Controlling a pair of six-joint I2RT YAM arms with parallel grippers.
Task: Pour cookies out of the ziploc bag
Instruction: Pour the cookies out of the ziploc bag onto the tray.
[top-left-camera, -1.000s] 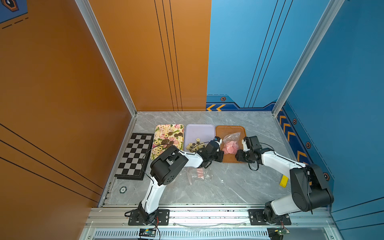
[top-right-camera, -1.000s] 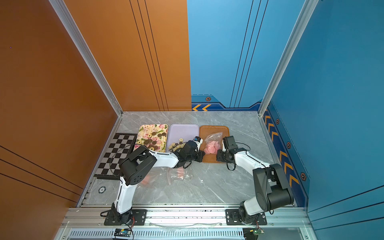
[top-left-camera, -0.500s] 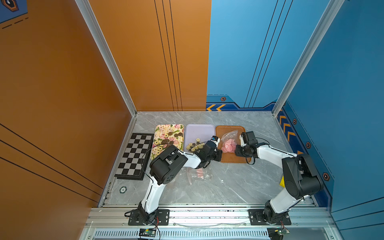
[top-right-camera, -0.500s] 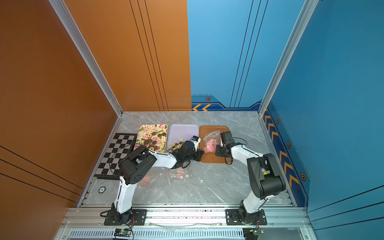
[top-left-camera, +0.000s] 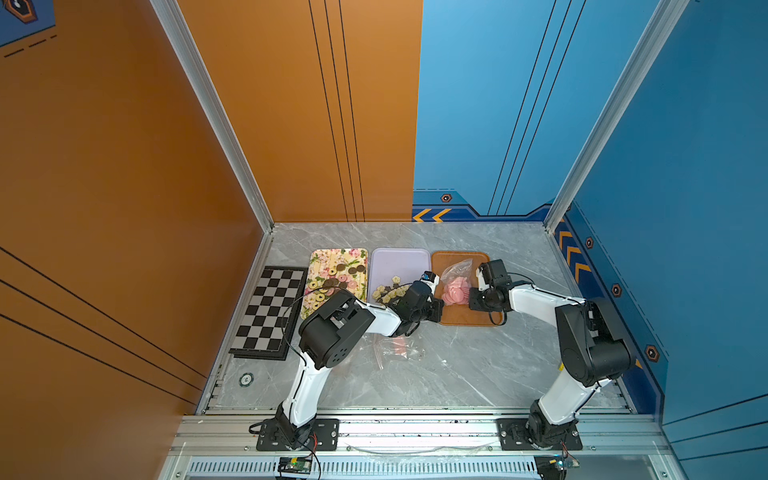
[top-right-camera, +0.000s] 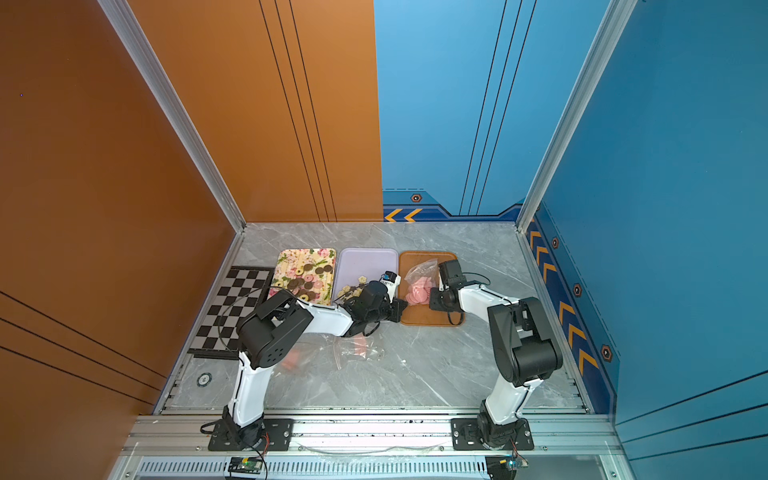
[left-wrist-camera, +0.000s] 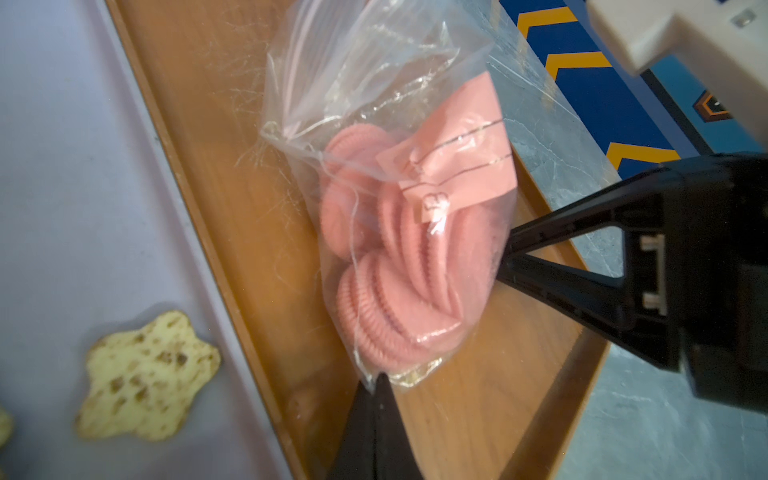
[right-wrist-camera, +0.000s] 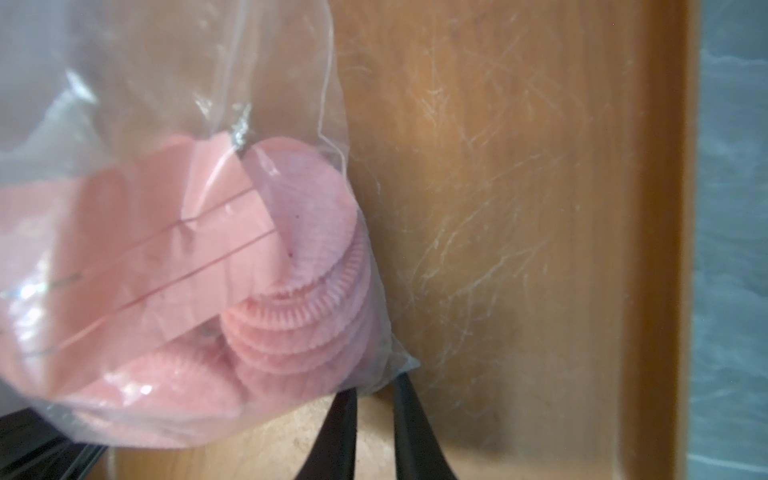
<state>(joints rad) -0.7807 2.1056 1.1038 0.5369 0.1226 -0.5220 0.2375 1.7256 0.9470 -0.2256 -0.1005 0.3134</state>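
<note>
Several ridged pink discs (left-wrist-camera: 395, 291) in crinkly clear bag (left-wrist-camera: 374, 62).

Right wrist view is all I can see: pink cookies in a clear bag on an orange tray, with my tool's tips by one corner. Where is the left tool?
Observer: The left tool is shut on a different corner of the bag. The left wrist view shows this.
Operator: What's next to this tray?
Observer: A lilac tray sits right beside the orange tray and holds cream and dark flower-shaped cookies.
Operator: Anything nearer the arm bases?
Observer: A second clear bag lies flat on the table in front of the lilac tray.
</note>
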